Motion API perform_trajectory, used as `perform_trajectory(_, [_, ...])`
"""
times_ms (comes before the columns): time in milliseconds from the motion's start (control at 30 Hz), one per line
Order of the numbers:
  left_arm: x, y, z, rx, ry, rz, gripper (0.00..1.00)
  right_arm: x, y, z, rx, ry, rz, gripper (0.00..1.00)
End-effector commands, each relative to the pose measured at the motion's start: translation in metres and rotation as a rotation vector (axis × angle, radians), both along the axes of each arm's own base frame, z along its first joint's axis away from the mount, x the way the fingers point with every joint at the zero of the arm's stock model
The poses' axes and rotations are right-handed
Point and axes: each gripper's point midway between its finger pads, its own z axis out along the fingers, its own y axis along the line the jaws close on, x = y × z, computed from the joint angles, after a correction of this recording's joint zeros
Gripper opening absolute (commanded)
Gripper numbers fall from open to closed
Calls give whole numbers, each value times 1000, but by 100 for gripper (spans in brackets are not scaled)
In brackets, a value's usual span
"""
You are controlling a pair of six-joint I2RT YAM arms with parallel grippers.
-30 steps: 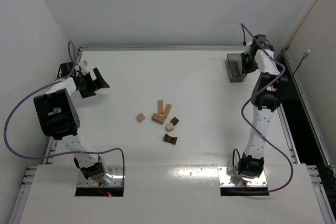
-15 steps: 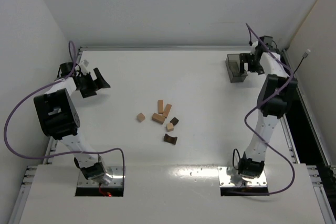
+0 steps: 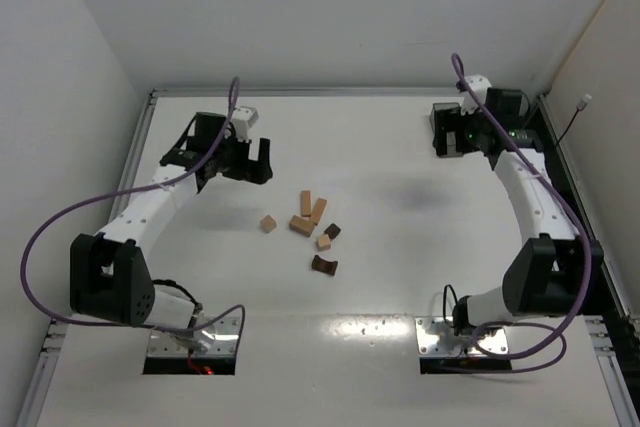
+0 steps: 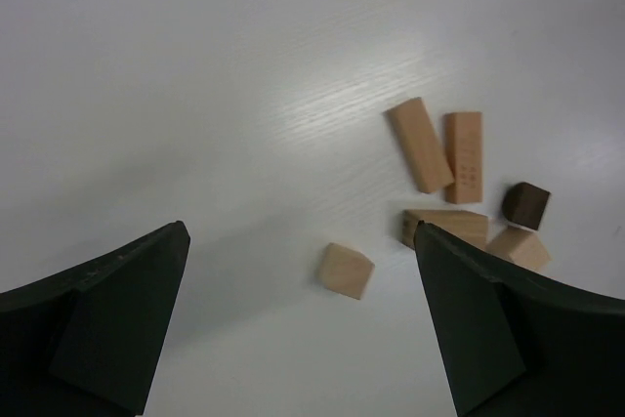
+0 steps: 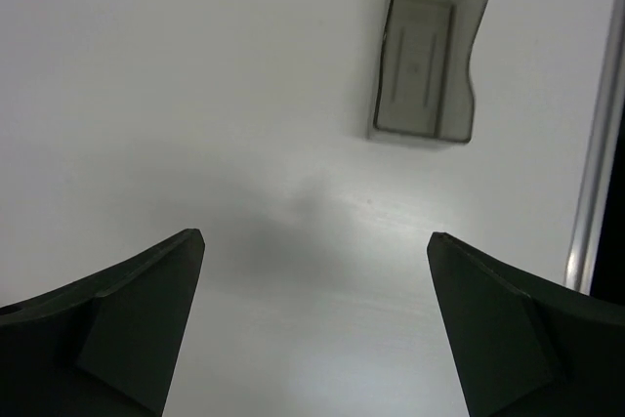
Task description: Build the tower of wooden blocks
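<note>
White tabletop (image 3: 400,247) with white walls all round it, and on it the wood blocks (image 3: 301,225) lie loose in a small scatter, each flat on the surface, none resting on another. The left pincer (image 4: 301,233) hangs over them with its jaws spread wide, gripping nothing. A pale tan cube (image 4: 347,271) sits on its own just ahead of the gap between the jaws. Further ahead, towards the right-hand finger, two tan bars (image 4: 420,144) lie side by side, with a dark brown cube (image 4: 525,205) and two more tan pieces near them. A dark brown arch piece (image 3: 323,265) lies at the far side of the scatter from that pincer. The right pincer (image 5: 314,235) is well apart from the blocks, its jaws also wide and empty, with a clear grey bin (image 5: 430,56) ahead of it, off towards its right-hand finger
</note>
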Motion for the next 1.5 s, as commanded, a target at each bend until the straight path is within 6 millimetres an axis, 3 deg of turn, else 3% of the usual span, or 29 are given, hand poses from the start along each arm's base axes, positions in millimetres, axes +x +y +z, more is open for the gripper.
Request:
perform_trajectory(0, [-17, -15, 5, 62, 13, -37, 100, -28, -2, -43, -14, 115, -6, 96])
perform_trajectory(33, [-16, -24, 6, 52, 14, -50, 100, -32, -2, -46, -23, 120, 2, 96])
perform_trajectory(67, [-19, -46, 5, 29, 43, -92, 100, -37, -4, -50, -34, 130, -12, 96])
perform_trajectory(100, [-15, -48, 5, 21, 51, -84, 100, -39, -6, -52, -39, 142, -19, 96])
perform_trajectory(133, [-21, -68, 2, 15, 72, -123, 100, -45, -5, -59, -37, 168, -18, 96])
perform_trajectory(233, [-25, -105, -12, 16, 130, -164, 100, -49, -8, -59, -52, 179, -22, 96])
perform_trajectory(433, [-27, -151, -32, 128, 139, -201, 100, -54, -6, -60, -34, 182, -37, 96])
perform_trajectory(467, [-28, -153, -44, 148, 163, -182, 100, -56, -6, -64, -34, 191, -37, 96])
perform_trajectory(833, [-16, -151, -78, 282, 172, 10, 100, -61, -11, -69, -38, 211, -53, 96])
perform_trajectory(1000, [-29, -166, -97, 270, 236, -38, 100, -58, -13, -70, -43, 222, -59, 96])
perform_trajectory(1167, [-45, -186, -102, 255, 260, -106, 100, -60, -14, -74, -50, 232, -67, 96])
perform_trajectory(1467, [-46, -189, -122, 291, 280, -109, 100, -60, -14, -74, -50, 232, -67, 96])
